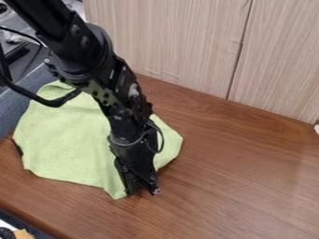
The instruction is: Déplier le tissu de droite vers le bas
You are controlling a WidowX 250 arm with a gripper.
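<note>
The soft lime-green cloth is mostly spread, its right side seemingly unfinished – whether the slim black gripper is closed cannot be told.

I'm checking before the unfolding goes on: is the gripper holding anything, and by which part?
It can't be told. The gripper is right beside the lower corner of the green cloth, but no grip on it can be made out.

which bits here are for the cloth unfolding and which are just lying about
For the job:
green cloth
gripper, at the cloth's near edge
wooden table, under the cloth

Just lying about:
tan piece, bottom left corner
small white thing, right edge
</note>
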